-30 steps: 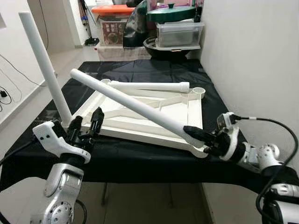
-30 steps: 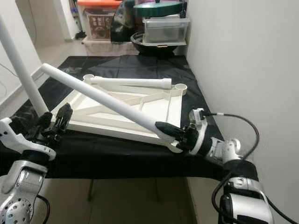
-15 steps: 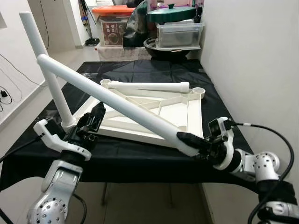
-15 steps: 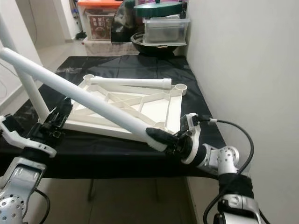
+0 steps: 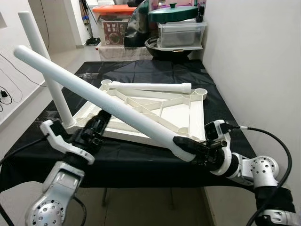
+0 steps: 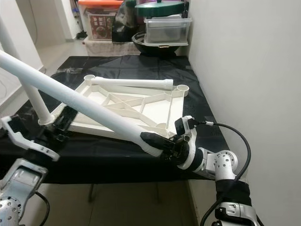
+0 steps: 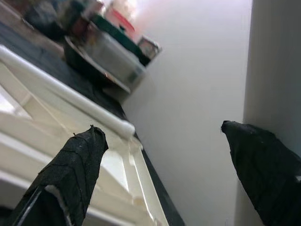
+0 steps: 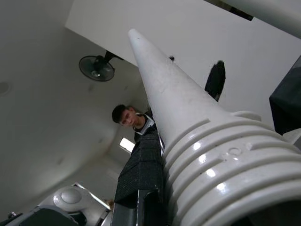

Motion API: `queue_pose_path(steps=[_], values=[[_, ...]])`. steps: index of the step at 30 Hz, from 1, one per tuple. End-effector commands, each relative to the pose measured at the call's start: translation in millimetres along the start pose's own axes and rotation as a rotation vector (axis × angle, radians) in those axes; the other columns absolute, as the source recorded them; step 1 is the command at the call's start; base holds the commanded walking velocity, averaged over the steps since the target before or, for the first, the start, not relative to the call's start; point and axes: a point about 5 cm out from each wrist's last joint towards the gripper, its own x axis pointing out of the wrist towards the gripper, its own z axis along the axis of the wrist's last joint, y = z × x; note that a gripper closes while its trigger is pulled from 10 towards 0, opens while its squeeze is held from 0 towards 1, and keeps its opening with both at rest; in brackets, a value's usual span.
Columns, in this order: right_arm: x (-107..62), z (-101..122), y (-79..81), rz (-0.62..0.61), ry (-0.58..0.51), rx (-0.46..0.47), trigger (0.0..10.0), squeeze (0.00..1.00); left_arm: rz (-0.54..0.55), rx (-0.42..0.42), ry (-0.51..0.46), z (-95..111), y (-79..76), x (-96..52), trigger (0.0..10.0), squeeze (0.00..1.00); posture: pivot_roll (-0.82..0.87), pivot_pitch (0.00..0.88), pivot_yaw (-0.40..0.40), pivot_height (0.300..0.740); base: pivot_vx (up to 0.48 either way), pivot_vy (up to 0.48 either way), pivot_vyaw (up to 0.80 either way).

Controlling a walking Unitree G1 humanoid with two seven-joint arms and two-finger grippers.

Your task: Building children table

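— While the right gripper (image 5: 188,147) clamps the long leg (image 5: 94,94) at its ribbed end, where's the rest of it?
— Slants up & away to the robot's left, free end high over the near-left part of the black table (image 5: 155,160). Fingers closed tight on it, just off the near-right corner of the tabletop frame (image 5: 155,110).
— Frame lying how?
— Flat, underside up, white ribs showing. A second leg (image 5: 150,86) lies across its far edge; a third leg (image 5: 47,70) stands upright at the near-left corner.
— Left gripper (image 5: 96,126)?
— Fingers apart, holding nothing, at the frame's near-left edge by that upright leg. Wrist cam shows both black fingertips (image 7: 80,160) spread w/ the frame beyond.
— Background?
— Storage bins (image 5: 181,33) and a green lid (image 5: 171,12) past the table's far end; a person (image 8: 134,122) seen in the right wrist cam.
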Motion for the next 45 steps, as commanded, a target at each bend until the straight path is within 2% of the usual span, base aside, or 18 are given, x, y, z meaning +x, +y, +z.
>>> queue_pose_path(steps=[1,6,12,22,32,41,45], values=[[2.5,-3,-7.3,-0.086,0.027,0.01,0.0,0.0,-0.11,0.003,0.021,-1,-16.9,2.7,10.0,0.0,-0.03,0.0,0.012,0.74,0.0,0.0,0.0],[3.3,7,-10.8,-0.134,-0.026,-0.02,0.0,0.0,-0.082,0.022,0.073,-9,-12.0,-3.2,10.0,0.0,-0.03,0.0,0.011,0.74,0.0,0.0,0.0],[5.1,8,-11.7,-0.149,-0.026,-0.025,0.0,0.0,-0.088,0.03,0.085,-11,-12.9,-7.0,10.0,0.0,-0.03,0.0,0.006,0.74,0.0,0.0,0.0],[4.6,0,-5.0,-0.09,0.013,0.001,0.0,0.0,-0.048,0.069,0.034,-1,-6.4,-5.6,10.0,0.0,-0.03,0.0,0.002,0.74,0.0,0.0,0.0],[2.5,-8,-7.2,-0.108,0.049,0.017,0.0,0.0,-0.076,0.084,0.005,6,-11.4,-3.8,10.0,0.0,-0.03,0.0,0.002,0.74,0.0,0.0,0.0],[-0.4,-9,-7.8,-0.104,0.038,0.031,0.0,0.0,-0.14,0.042,-0.037,13,-21.1,0.5,10.0,0.0,-0.03,0.0,0.006,0.74,0.0,0.0,0.0],[-1.2,-12,-9.8,-0.111,0.047,0.037,0.0,0.0,-0.156,-0.015,-0.087,20,-21.9,-1.1,10.0,0.0,-0.03,0.0,0.006,0.74,0.0,0.0,0.0]])
